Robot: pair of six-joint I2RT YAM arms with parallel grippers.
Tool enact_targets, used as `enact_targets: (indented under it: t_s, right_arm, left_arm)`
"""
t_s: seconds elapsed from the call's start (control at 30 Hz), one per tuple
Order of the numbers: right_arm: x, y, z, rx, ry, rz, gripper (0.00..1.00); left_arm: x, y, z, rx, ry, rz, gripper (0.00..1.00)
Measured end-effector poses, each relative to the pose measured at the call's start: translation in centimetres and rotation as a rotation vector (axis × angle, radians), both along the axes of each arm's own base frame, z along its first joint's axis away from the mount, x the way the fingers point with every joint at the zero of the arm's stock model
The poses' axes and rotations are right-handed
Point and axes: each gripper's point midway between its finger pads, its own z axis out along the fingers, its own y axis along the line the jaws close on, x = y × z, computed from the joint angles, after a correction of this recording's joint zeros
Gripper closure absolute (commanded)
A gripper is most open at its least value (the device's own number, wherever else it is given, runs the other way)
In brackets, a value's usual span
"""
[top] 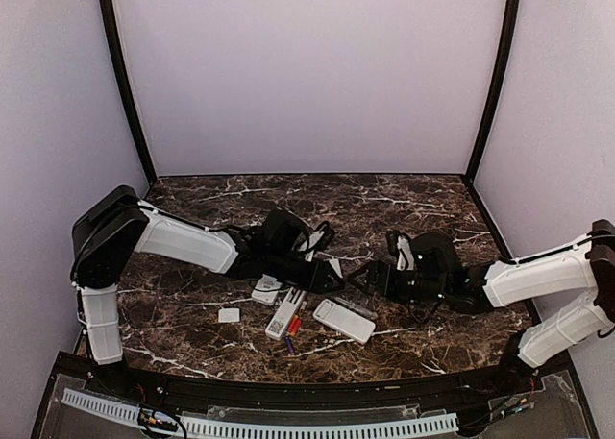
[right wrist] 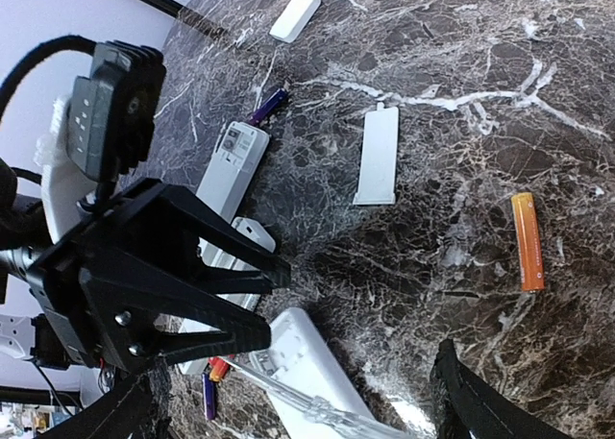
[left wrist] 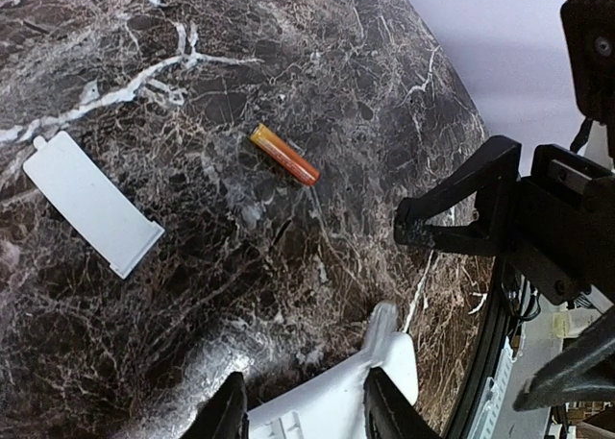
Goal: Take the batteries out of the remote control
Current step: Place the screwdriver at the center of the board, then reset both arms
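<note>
Read the white plastic remote control (right wrist: 312, 367) first. It lies on the dark marble desk (left wrist: 144, 55) between your two claws, with its long axis running roughly from one claw towards the other. In the left wrist view, it lies below the fingers of the left claw (left wrist: 306, 396), not between them. They hover clear of the casing and do not press on it. The right claw (right wrist: 298, 377) faces the same remote from the opposite end, its fingers spread wide and clear of the casing, so it grips nothing.

The battery bay is too blurred to show whether a cell is left in that remote.

One orange-red cylindrical battery (left wrist: 284, 154) lies loose on the desk beyond the remote, on the side away from the arm bases. It slants across the left wrist view, near a flat white rectangular cover (left wrist: 93, 204) but not touching it. From the right claw it lies ahead and off to one side. More red and purple cells (top: 294, 327) lie beside a second white remote (top: 285, 314) towards the near edge.

By my reading, your right arm is the better placed to work at the bay. It is open and lined up along the remote's length, while the left claw can steady the other end.
</note>
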Motion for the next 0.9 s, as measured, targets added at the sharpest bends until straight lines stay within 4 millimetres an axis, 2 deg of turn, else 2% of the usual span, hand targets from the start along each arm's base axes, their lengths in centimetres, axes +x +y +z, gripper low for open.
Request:
enact_targets:
  t_s: [0.23, 0.37, 0.47, 0.63, 0.73, 0.8, 0.87, 0.9]
  right_arm:
    - [0.2, 0.4, 0.1, 0.024, 0.001, -0.005, 0.11]
    - [0.2, 0.1, 0.0, 0.018, 0.002, -0.014, 0.1]
    - [0.2, -0.5, 0.3, 0.002, -0.006, -0.03, 0.07]
    - [0.9, -1.9, 1.1, -0.075, -0.044, -0.067, 0.01]
    - [2.6, -3.3, 2.2, -0.126, -0.078, -0.099, 0.01]
    - [4.1, -4.8, 2.7, -0.158, -0.095, -0.134, 0.01]
    - [5.8, -7.1, 3.1, -0.198, -0.11, -0.182, 0.01]
    - [6.7, -8.6, 3.5, -0.219, -0.122, -0.211, 0.01]
  left_arm:
    - [-0.5, -0.3, -0.8, 0.022, -0.002, 0.002, 0.57]
    - [0.3, 0.6, -0.6, 0.044, -0.04, 0.044, 0.46]
    - [1.7, 2.5, 0.8, 0.041, -0.07, 0.096, 0.35]
    - [5.9, 7.2, 4.4, 0.015, -0.139, 0.224, 0.26]
    - [8.9, 11.1, 5.8, 0.019, -0.181, 0.318, 0.24]
    - [10.7, 14.3, 6.5, 0.029, -0.208, 0.384, 0.23]
    - [12.1, 17.6, 7.2, 0.038, -0.233, 0.449, 0.22]
    - [13.0, 20.1, 7.7, 0.044, -0.251, 0.502, 0.21]
